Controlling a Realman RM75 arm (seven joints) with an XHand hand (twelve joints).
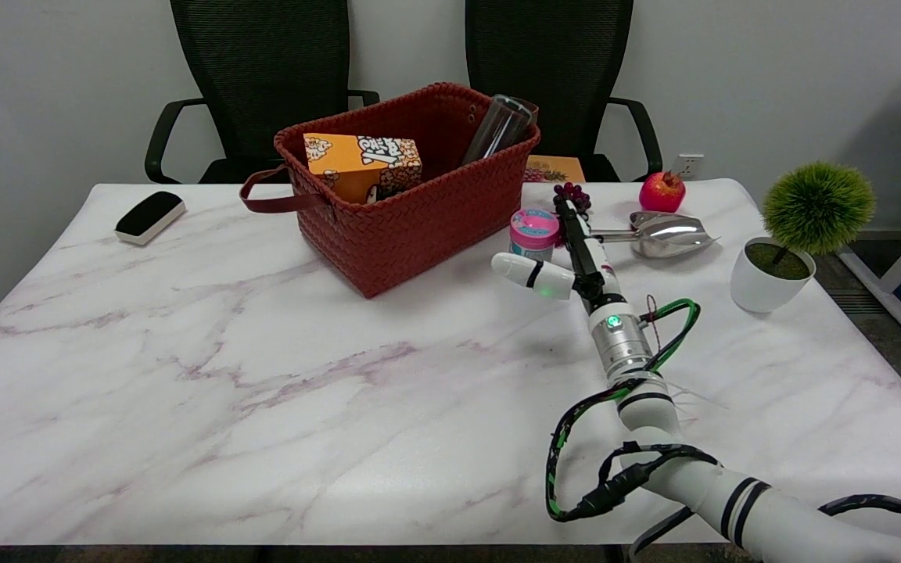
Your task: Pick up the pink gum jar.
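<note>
Beside the red woven basket (419, 195), the right hand (568, 250) flanked the pink gum jar (533, 234), unclenched; light, rigid, slick-sided, best gripped mid-body.

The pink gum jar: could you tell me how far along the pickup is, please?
Done: the right hand has reached the pink gum jar. In hand: its fingers are spread beside the jar, apparently not gripping. Left: grip and lift; the jar stands on the table.

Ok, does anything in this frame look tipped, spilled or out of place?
Nothing spilled or broken. The clear tube leans tilted against the red basket's far corner, and the orange box lies askew inside it. The pink gum jar stands upright, with the right hand open beside it.
</note>
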